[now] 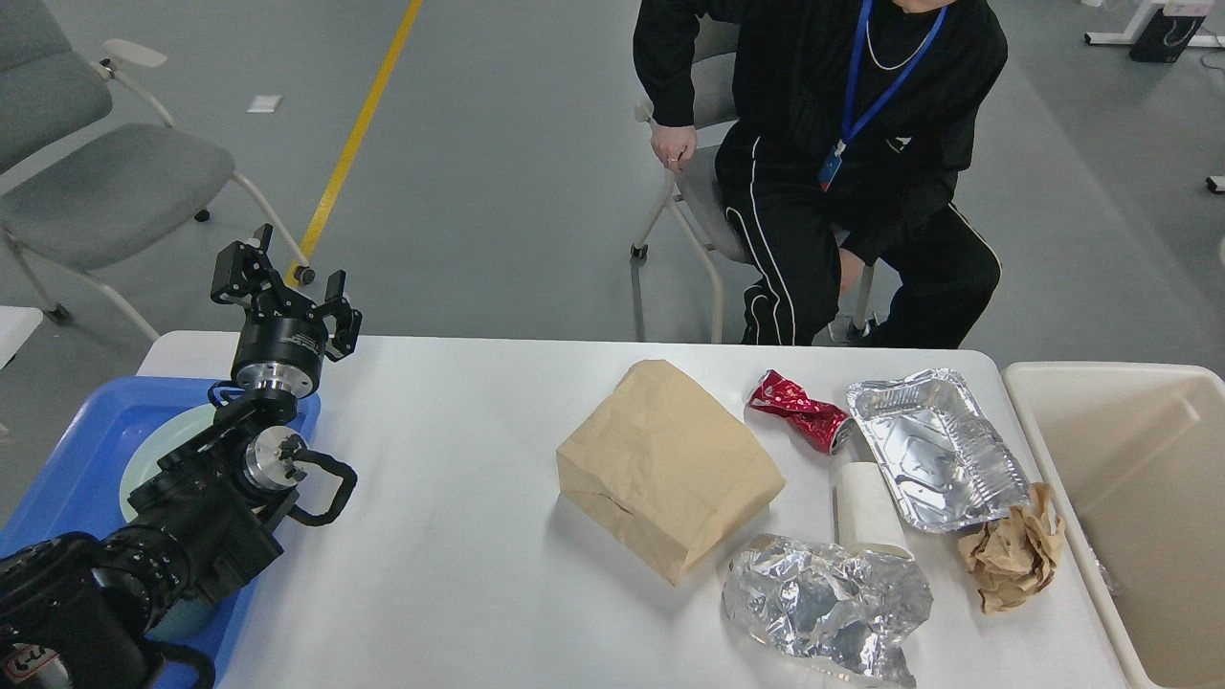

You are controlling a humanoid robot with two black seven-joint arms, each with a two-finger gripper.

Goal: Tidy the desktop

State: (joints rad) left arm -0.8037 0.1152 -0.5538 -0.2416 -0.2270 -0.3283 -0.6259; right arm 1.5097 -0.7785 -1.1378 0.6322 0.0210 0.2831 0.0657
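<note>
While the left claw (pixel 284 292) stands raised over the far left corner of the surface (pixel 450 536), its two fingers spread apart with nothing between them, all the litter lies well off to its right. That is the only view to go by, the one from the robot's head. In it the right arm and its claw do not appear at all, so I cannot say what that one is doing.

The white surface fills the lower part of the view. A blue tray (pixel 67 450) sits at its left end under the left arm, and a beige bin (pixel 1110 411) stands at its right end. Between them, crowded toward the bin, lie a brown paper bag (pixel 665 469), a crushed red can (pixel 802 411), a foil tray (pixel 933 450), a white paper cup (pixel 866 507) on its side, a crumpled foil sheet (pixel 828 603) and a ball of brown paper (pixel 1014 550).

The cup's long axis runs front to back. To my eye all of this sits on the right arm's side, just beside the bin, so the left arm is poorly placed for it.
</note>
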